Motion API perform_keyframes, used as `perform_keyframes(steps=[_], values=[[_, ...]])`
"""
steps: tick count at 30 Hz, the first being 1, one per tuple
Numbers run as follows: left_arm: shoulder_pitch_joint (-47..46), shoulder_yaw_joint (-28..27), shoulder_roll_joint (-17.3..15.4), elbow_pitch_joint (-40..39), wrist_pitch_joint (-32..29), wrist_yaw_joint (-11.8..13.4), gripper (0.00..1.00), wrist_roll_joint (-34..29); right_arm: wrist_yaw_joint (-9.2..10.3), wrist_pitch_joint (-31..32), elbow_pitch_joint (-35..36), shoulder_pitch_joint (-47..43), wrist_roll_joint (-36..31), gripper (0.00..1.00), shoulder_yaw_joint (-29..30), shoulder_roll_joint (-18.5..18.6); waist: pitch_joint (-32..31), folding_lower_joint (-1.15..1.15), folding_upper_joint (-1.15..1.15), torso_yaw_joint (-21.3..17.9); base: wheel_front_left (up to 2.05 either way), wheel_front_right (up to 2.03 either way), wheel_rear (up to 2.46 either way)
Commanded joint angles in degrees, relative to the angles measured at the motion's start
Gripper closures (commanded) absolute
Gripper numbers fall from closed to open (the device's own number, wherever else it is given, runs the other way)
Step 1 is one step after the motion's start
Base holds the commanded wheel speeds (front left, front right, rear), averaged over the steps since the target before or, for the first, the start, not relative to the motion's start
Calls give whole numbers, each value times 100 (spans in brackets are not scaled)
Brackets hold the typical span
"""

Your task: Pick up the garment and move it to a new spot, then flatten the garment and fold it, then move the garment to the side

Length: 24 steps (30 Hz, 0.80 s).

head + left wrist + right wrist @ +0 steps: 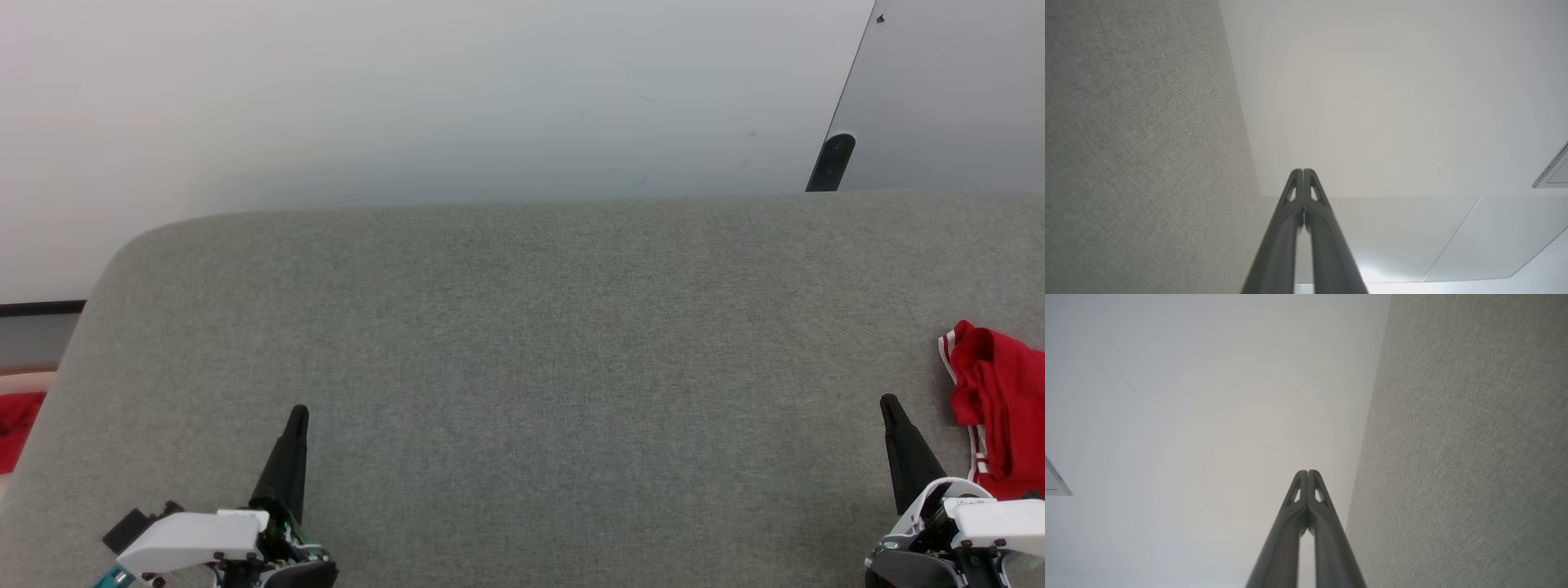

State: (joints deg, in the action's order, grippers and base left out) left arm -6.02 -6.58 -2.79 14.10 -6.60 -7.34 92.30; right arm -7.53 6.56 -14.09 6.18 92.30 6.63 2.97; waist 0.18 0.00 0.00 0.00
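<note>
Where the grey fabric-covered surface [522,367] rounds off at its left corner, a scrap of red cloth [16,429] lies beyond its edge, lower down and partly cut off by the frame. Just inside that corner, the left fingers [297,420] point up the head view over bare grey fabric. The left wrist view shows these left fingers [1299,174] pressed together along their tips with nothing between them, the surface [1139,163] to one side and a pale wall [1392,102] ahead.

The middle of the surface is plain grey weave. Beyond its far edge stands the white wall [408,98], and further right a dark rounded post [831,162] at the foot of a grey panel [947,98].

At the lower right, the right fingers [890,408] also point up the head view. In the right wrist view the right fingers [1303,475] are closed tip to tip, holding nothing, with the surface [1474,457] alongside.

The garment [1000,408] lies bunched on the surface at the far right, partly cut off by the frame, red with a red-and-white striped trim along its left edge. It sits just beside the right fingers, on their outer side, with a strip of grey fabric between the finger tip and the cloth. Lower down, its hem meets the white wrist housing [992,514] in the picture; whether the two touch cannot be told. It lies well apart from the left fingers.
</note>
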Motion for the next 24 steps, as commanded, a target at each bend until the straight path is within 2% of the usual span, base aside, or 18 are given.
perform_keyframes(steps=[1,24], values=[[-56,-11,-5,9,-13,-32,100,14,8,7,-3,21,20,100,-18,-19,0,0,0,0,0,0,0],[-55,-8,-4,8,-11,-32,100,17,8,7,-3,21,21,100,-18,-19,0,0,0,0,0,0,0]])
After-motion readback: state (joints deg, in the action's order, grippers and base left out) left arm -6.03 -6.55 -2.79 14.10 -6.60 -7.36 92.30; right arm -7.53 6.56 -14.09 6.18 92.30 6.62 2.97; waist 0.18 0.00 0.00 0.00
